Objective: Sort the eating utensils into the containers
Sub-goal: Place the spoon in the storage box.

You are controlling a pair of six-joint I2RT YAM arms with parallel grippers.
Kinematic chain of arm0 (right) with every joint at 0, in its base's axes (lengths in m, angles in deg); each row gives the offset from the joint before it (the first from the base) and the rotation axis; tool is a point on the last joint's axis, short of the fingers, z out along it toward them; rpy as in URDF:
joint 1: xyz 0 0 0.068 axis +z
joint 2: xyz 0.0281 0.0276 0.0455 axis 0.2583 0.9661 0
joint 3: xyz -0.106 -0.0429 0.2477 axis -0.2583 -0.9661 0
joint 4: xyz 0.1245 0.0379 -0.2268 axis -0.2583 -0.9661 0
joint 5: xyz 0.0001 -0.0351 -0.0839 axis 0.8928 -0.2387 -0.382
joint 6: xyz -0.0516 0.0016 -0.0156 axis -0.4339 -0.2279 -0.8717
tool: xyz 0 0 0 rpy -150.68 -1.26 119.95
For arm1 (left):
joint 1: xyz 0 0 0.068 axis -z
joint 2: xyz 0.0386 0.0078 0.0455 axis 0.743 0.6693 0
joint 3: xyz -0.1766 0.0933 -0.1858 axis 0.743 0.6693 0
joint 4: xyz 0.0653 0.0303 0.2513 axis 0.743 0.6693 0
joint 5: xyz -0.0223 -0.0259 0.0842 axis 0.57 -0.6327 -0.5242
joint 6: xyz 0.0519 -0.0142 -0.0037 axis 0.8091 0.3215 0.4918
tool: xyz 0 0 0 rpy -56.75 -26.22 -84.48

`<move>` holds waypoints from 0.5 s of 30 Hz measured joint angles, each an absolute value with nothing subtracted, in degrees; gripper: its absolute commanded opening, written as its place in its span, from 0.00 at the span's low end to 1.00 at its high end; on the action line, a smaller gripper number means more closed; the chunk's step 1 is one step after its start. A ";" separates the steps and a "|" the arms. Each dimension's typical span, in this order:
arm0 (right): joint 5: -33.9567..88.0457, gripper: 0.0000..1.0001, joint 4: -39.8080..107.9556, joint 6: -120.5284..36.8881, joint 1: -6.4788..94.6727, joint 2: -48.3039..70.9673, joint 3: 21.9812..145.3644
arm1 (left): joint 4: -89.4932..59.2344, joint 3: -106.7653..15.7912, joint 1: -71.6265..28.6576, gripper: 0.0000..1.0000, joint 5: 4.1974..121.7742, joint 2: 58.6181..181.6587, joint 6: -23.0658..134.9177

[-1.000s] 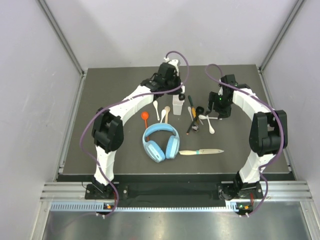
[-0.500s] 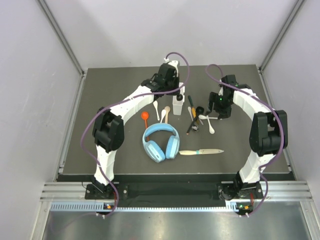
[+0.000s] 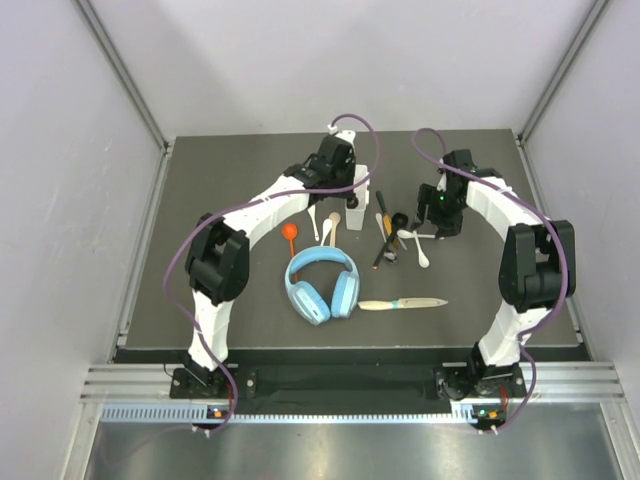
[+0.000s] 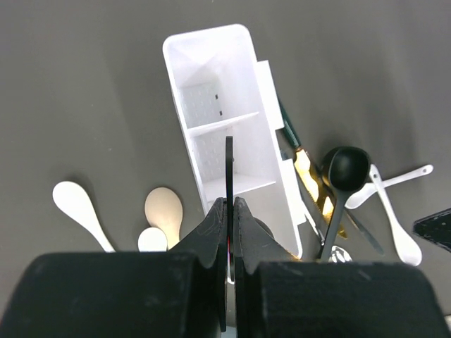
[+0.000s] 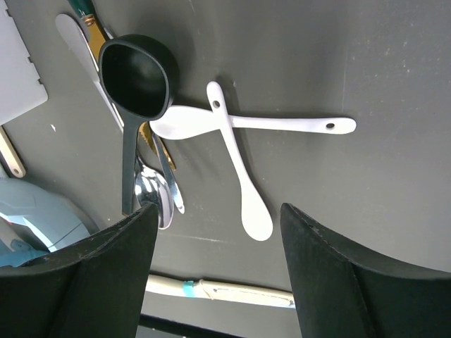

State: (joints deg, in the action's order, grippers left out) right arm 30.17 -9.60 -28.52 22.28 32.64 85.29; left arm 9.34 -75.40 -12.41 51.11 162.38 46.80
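The white divided caddy (image 4: pixel 211 91) lies on the dark table, partly under my left arm in the top view (image 3: pixel 359 183). My left gripper (image 4: pixel 230 204) hangs right above it, shut on a thin black utensil (image 4: pixel 229 165) seen edge-on and pointing down at the compartments. My right gripper (image 5: pixel 218 211) is open above two crossed white spoons (image 5: pixel 239 169). Left of them lie a black scoop spoon (image 5: pixel 134 67), a metal spoon (image 5: pixel 151 197) and a gold-bladed knife (image 5: pixel 150 141). An orange-red spoon (image 3: pixel 289 233) lies left of the caddy. A pale-handled knife (image 3: pixel 403 303) lies nearer the front.
Light-blue headphones (image 3: pixel 322 282) sit in the middle of the table, in front of the caddy. A white spoon (image 4: pixel 77 204) and a beige spoon (image 4: pixel 163 206) lie left of the caddy. Grey walls close in the table on three sides.
My left wrist has shifted slightly over the caddy, still shut on the black utensil. The right arm and the loose utensils have not moved.
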 measured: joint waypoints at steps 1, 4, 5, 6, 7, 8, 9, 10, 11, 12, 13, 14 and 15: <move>30.23 0.70 -9.58 -28.52 22.28 32.64 85.29 | 9.34 -74.99 -12.28 0.00 50.76 162.38 46.93; 30.28 0.70 -9.56 -28.49 22.28 32.64 85.29 | 9.37 -74.74 -12.02 0.00 50.28 162.44 47.15; 30.28 0.70 -9.54 -28.52 22.28 32.64 85.29 | 9.34 -74.74 -11.93 0.00 50.10 162.44 47.26; 30.28 0.70 -9.54 -28.49 22.28 32.64 85.29 | 9.34 -74.74 -11.91 0.00 49.91 162.44 47.32; 30.28 0.70 -9.54 -28.49 22.28 32.64 85.29 | 9.34 -74.74 -11.87 0.00 49.73 162.44 47.39; 30.30 0.70 -9.51 -28.52 22.28 32.64 85.29 | 9.34 -74.74 -11.87 0.03 49.60 162.44 47.52; 30.28 0.70 -9.51 -28.52 22.28 32.64 85.29 | 9.34 -74.74 -11.84 0.07 49.47 162.51 47.54; 30.28 0.70 -9.51 -28.49 22.28 32.64 85.29 | 9.32 -74.74 -11.80 0.10 49.34 162.57 47.56; 30.28 0.70 -9.51 -28.52 22.28 32.64 85.29 | 9.32 -74.74 -11.78 0.13 49.21 162.66 47.69; 30.28 0.70 -9.49 -28.52 22.28 32.64 85.29 | 9.34 -74.74 -11.78 0.18 49.10 162.77 47.78; 30.30 0.70 -9.49 -28.49 22.28 32.64 85.29 | 9.32 -74.74 -11.76 0.20 48.99 162.92 47.82; 30.30 0.70 -9.49 -28.49 22.28 32.64 85.29 | 9.32 -74.74 -11.76 0.21 48.86 163.05 47.87; 30.30 0.70 -9.47 -28.49 22.28 32.64 85.29 | 9.32 -74.74 -11.73 0.23 48.79 163.27 47.93</move>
